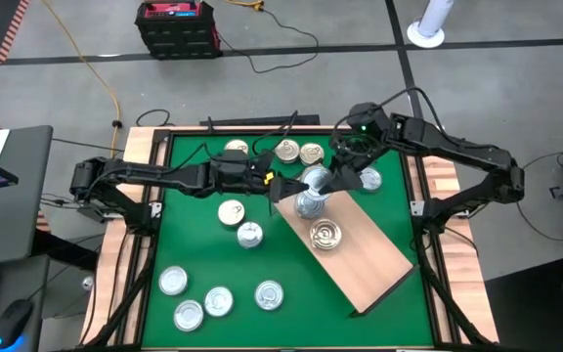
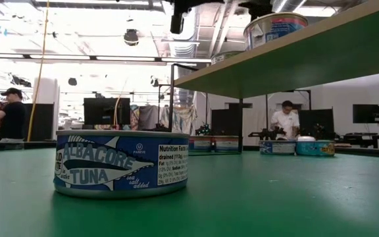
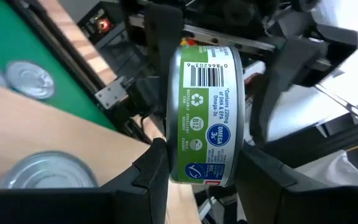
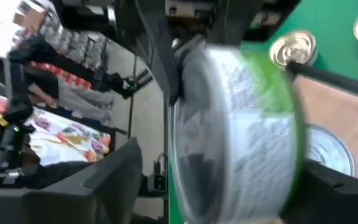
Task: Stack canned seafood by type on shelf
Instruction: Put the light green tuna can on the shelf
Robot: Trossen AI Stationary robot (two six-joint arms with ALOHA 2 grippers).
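while the left gripper (image 3: 197,168) clamps a green-labelled can (image 3: 205,112) level above the shelf (image 1: 365,256), the right gripper (image 1: 338,176) flanks it — jaws wide, grip unclear

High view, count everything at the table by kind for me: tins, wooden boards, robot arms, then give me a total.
Tins: 13 (10 on the green mat, 2 on the shelf, 1 held in the left fingers)
Wooden shelf: 1
Robot arms: 2
Total: 16
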